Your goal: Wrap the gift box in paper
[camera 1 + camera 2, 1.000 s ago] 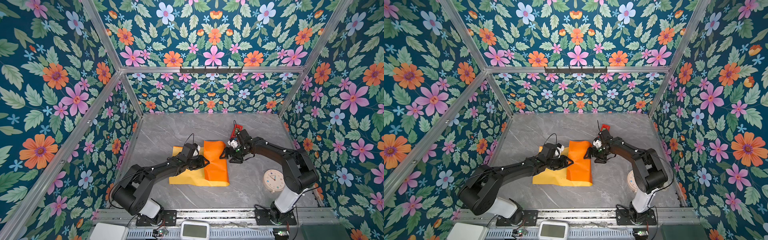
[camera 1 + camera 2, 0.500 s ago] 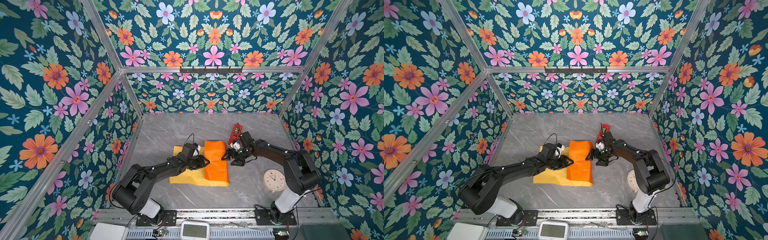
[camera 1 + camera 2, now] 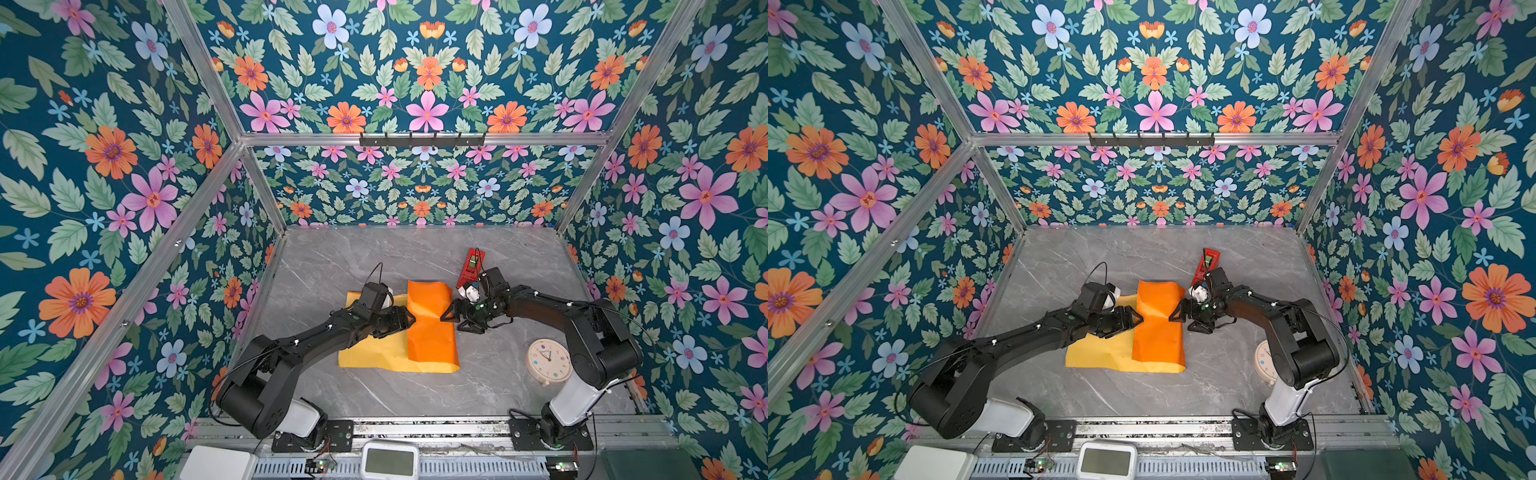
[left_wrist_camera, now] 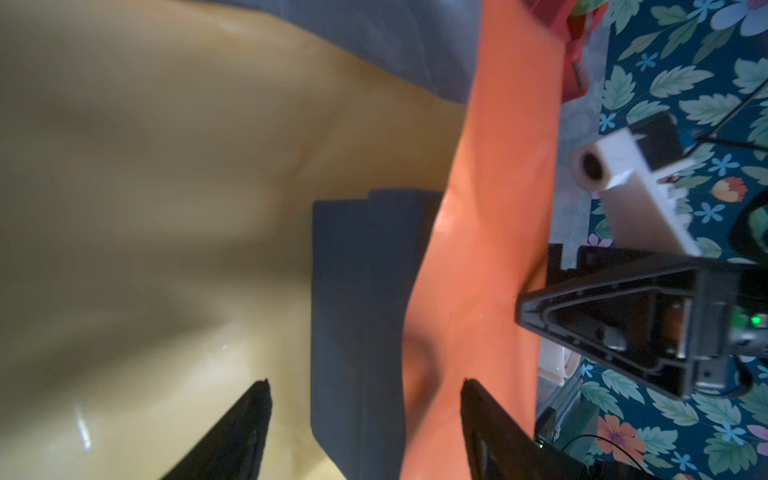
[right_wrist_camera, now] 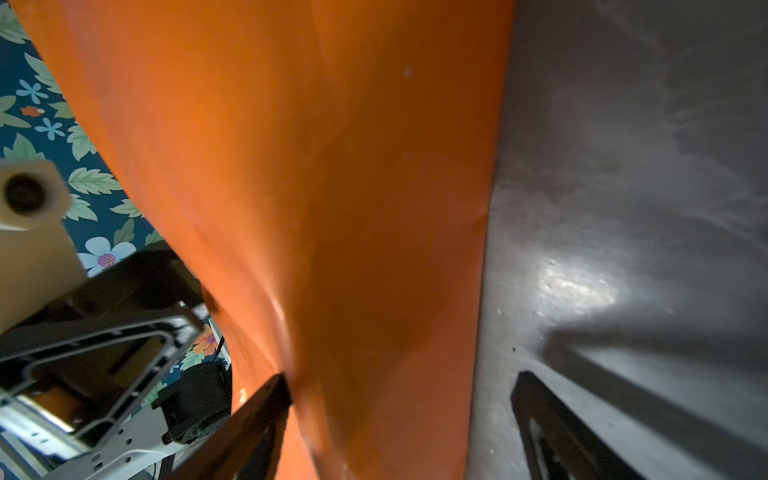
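The gift box (image 4: 357, 291) lies on the paper (image 3: 374, 353), partly under its orange flap. The left gripper (image 4: 365, 380) stands spread astride one flap edge; the right gripper (image 5: 401, 376), likewise spread, straddles the opposite edge.

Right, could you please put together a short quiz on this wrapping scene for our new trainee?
1. True or false: the gift box lies fully uncovered on the paper.
2. Which colour is the paper flap folded over the box? A yellow, B orange, C blue.
3. Fill in: near the base of the right arm lies a round ____.
Key: 1 false; 2 B; 3 clock.
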Robot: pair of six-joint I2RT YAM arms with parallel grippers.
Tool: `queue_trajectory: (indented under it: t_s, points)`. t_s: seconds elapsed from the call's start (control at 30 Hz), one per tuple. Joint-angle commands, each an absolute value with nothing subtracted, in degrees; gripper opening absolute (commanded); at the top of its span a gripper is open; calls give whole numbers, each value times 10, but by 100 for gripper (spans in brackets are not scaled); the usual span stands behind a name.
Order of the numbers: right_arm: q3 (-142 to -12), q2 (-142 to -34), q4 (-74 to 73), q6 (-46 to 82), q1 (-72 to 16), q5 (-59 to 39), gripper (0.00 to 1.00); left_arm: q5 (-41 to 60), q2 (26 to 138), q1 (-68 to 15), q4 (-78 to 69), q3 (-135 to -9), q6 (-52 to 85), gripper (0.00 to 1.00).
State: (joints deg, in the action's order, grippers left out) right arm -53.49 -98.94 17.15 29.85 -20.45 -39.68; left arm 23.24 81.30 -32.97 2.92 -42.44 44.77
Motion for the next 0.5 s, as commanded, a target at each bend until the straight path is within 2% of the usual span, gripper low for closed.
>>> queue_trajectory:
  t_s: [0.0,0.2,0.33,0.47]
  points:
    - [-524,-1000,241,295,-207,-270,85,178,775,-309,91,-431,407,79]
    - [-520,-1000,242,295,-208,-255,85,97,675,-185,191,-379,346,86]
    - [-521,-1000,239,296,-208,-257,85,114,641,-89,199,-331,339,89]
    - [-525,-1000,239,295,-208,-258,85,156,667,-59,179,-296,348,92]
